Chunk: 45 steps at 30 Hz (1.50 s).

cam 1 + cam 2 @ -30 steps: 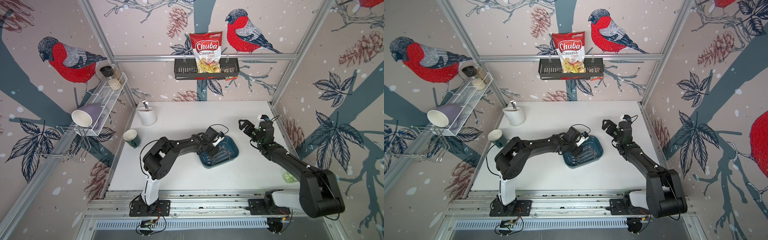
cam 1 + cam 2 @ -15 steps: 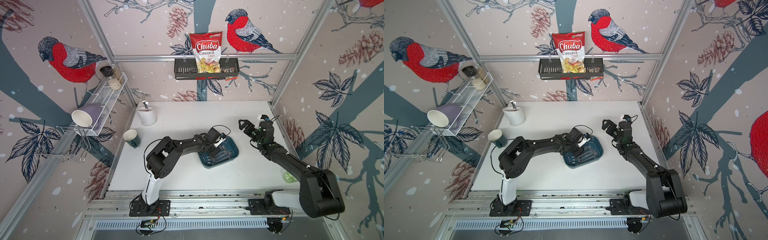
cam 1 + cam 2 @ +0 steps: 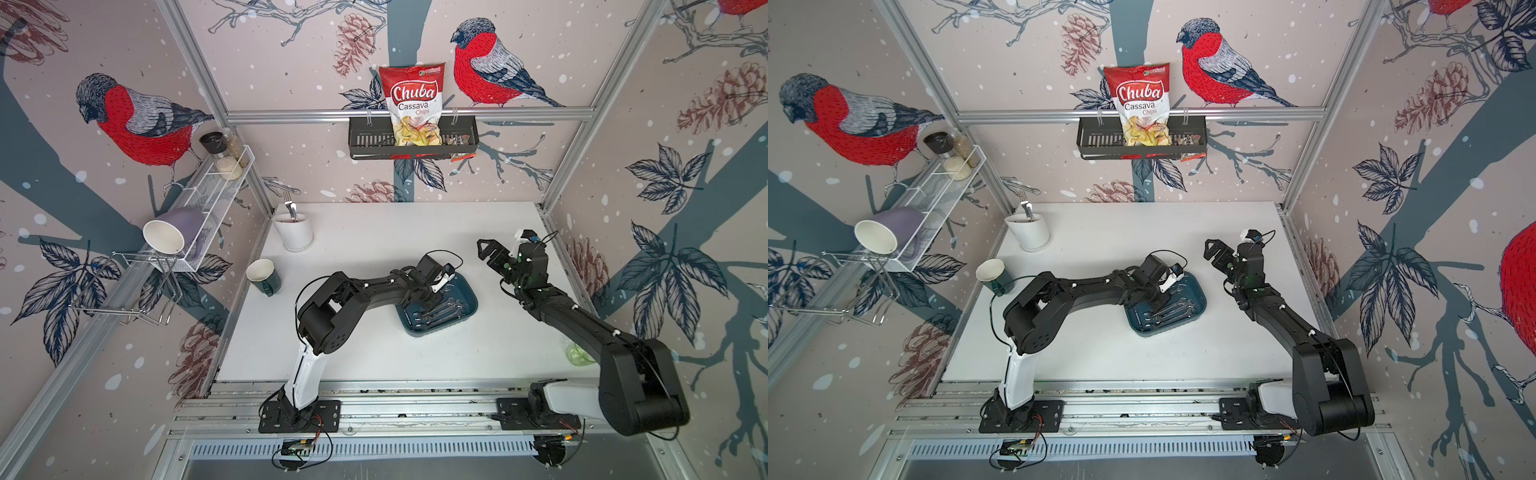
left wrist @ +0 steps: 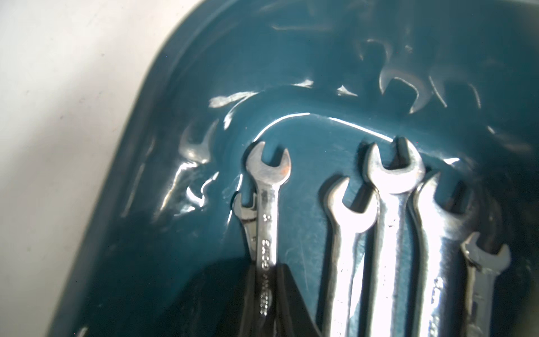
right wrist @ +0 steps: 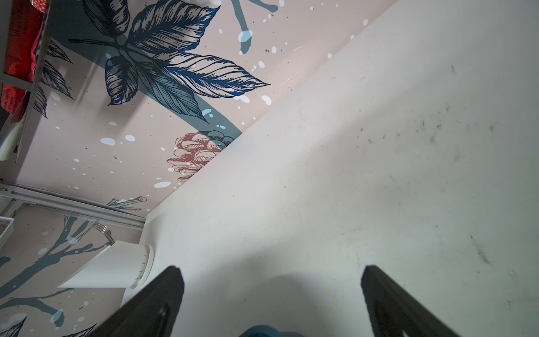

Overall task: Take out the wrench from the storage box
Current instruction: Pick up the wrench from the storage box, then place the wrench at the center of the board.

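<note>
You had just pushed the left gripper (image 4: 264, 294) deeper into the storage box (image 3: 467, 293) and drawn its jaws in. They had stood apart, and now they pinched the shank of the wrench (image 4: 267, 181) lying nearest the box's rounded corner, clear of the larger wrenches (image 4: 388, 204). The wrench was still inside the box, low near its floor, its open end toward the box's end wall. A smaller wrench (image 4: 246, 216) was tucked partly beneath it. With the grip apparently made, only the lift over the box's low wall seemed left, though the tucked one might drag along. Your right gripper (image 5: 272, 272) hung wide open over bare table (image 5: 379, 146), well apart from the box.
</note>
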Tool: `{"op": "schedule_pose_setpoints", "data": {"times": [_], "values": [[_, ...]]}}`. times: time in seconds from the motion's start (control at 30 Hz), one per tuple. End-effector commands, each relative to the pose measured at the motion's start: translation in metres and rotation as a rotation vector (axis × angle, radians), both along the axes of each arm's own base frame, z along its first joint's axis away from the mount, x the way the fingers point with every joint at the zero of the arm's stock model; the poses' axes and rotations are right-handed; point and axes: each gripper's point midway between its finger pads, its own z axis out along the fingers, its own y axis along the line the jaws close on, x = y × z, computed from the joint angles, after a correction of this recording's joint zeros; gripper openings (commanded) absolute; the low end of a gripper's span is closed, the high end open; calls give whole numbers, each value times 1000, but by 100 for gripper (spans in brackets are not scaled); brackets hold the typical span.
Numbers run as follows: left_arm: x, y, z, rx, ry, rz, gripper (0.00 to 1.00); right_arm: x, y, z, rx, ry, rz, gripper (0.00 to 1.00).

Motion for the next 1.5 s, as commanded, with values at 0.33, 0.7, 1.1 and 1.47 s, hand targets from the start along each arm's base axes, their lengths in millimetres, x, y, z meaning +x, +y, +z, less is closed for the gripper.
{"op": "schedule_pose_setpoints", "data": {"times": [0.33, 0.7, 1.1, 1.47], "values": [[-10, 8, 20, -8, 42, 7, 11, 4, 1, 8, 14, -27, -1, 100], [-9, 14, 90, -95, -35, 24, 11, 3, 1, 10, 15, -35, -3, 100], [69, 119, 117, -139, -151, 402, 9, 0, 1, 13, 17, -51, -1, 100], [87, 195, 59, -112, -117, 730, 8, -24, 48, 33, -94, 151, 269, 100]]}}
